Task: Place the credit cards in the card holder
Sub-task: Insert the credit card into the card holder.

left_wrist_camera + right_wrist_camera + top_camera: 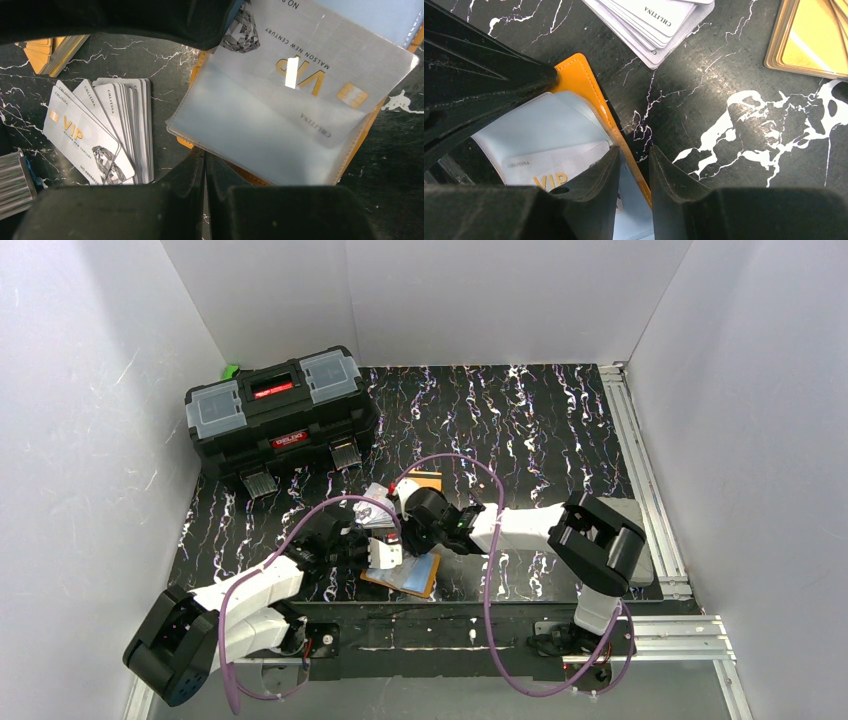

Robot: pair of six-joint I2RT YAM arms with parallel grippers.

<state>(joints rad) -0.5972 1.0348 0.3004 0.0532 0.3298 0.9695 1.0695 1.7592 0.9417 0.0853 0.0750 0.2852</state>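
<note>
1. L fingers (pixel 185 190): shut tight. Tips meet at near edge of clear sleeve (pixel 240 135); can't tell if they pinch it.
2. R fingers (pixel 599 185): narrow gap, set over orange edge of wallet (pixel 579 80). Can't tell if they grip anything.
3. Wallet: lies open on worktop (pixel 540 430) near front edge, sleeves up, under both sets of fingers. Top view gives only orange w/ blue-grey patch. L wrist view adds a white VIP card (pixel 320 75) at least partly in the sleeve, its far end hidden by dark bulk of R arm (pixel 520 525).
4. White cards (pixel 95 130): fanned pile, flat, just beside wallet.
5. Orange cards (pixel 814 40): neat stack, near the white pile. Edges plain in R wrist view, small in top view.
6. Toolbox (pixel 280 415): black, lid down, far L corner, well apart.
</note>
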